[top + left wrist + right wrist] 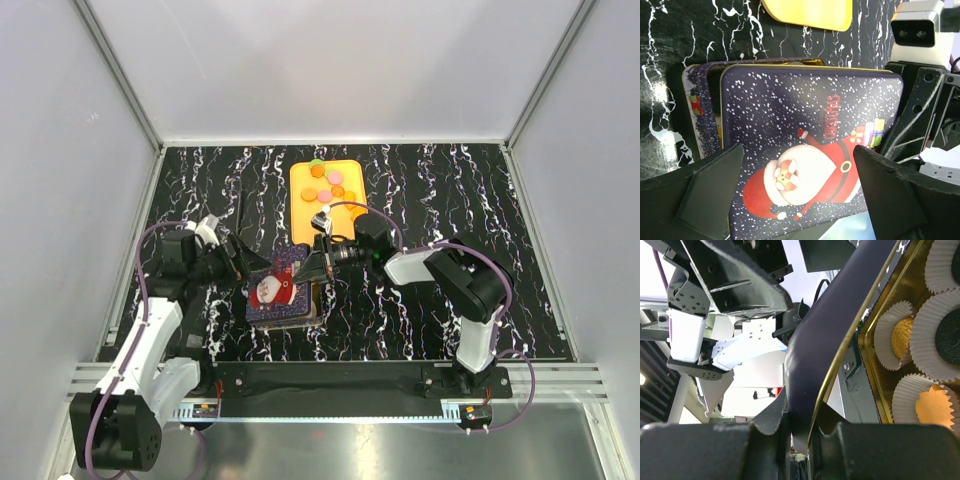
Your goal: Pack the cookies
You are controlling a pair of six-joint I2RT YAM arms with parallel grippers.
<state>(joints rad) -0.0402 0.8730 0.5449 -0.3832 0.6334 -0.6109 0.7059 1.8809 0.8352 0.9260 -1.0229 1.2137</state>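
On the near half of the table (450, 190), the right gripper (800, 426) pinches the tipped Santa lid (810, 115) of the tin (702, 125) by its rim; the left gripper (799, 196) straddles it, spread wide. The cookies (336, 178) on the yellow tray (303, 205) at the far edge (light, stiff, probably brittle) want gentle edgewise pinches.

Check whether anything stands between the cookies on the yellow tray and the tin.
Yes: the Santa lid, pinched at its edge by the right end effector, is tilted over the tin and covers most of its opening.
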